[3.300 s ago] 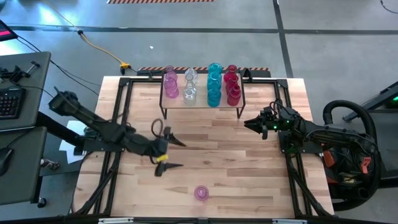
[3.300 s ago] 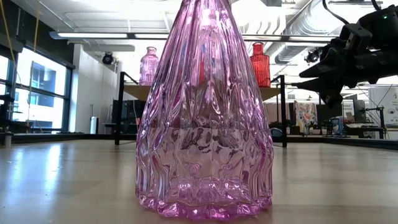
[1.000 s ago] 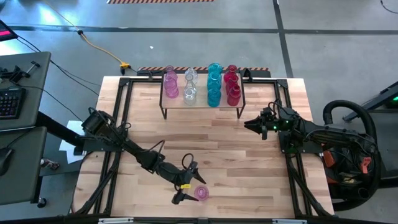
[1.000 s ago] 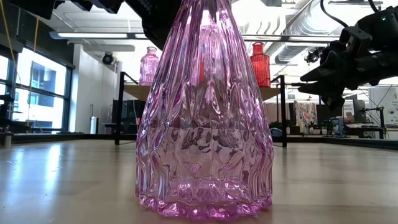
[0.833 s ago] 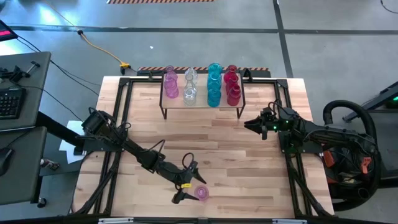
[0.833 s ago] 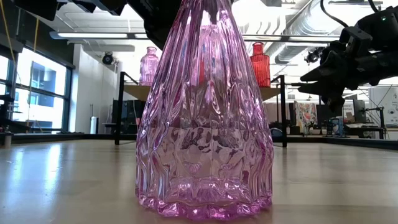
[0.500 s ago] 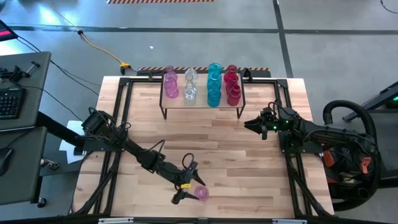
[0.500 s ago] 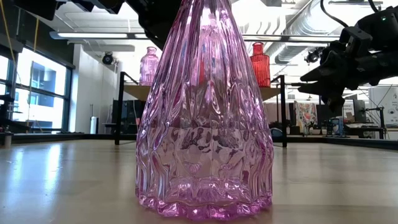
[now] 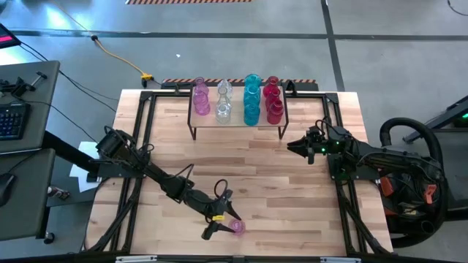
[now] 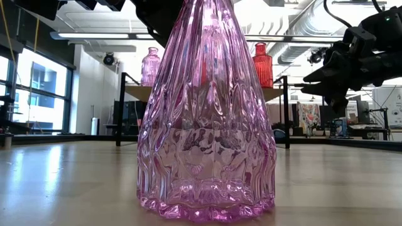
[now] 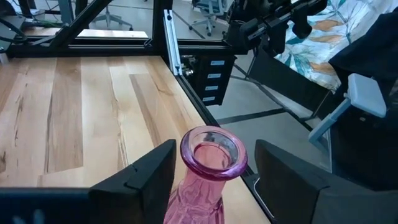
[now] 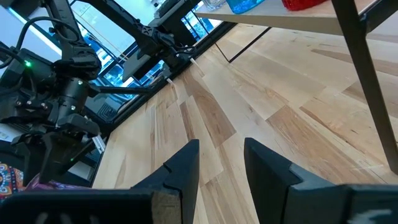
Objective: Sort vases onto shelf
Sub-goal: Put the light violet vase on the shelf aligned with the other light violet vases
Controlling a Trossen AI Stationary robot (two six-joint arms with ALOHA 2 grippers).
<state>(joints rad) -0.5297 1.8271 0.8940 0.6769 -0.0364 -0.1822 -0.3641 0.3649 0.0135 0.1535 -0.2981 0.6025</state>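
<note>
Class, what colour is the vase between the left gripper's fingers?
Pink vase; clearest in the left wrist view.

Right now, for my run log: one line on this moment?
left gripper: open, straddling pink vase neck | right gripper: open, idle beside shelf | vase on table

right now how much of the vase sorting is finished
Nearly finished. The shelf already holds pink, clear, teal and red vases in colour groups. One pink vase stands alone near the table's front edge; the left hand is open around its neck, not yet gripping. The right hand waits beside the shelf.
</note>
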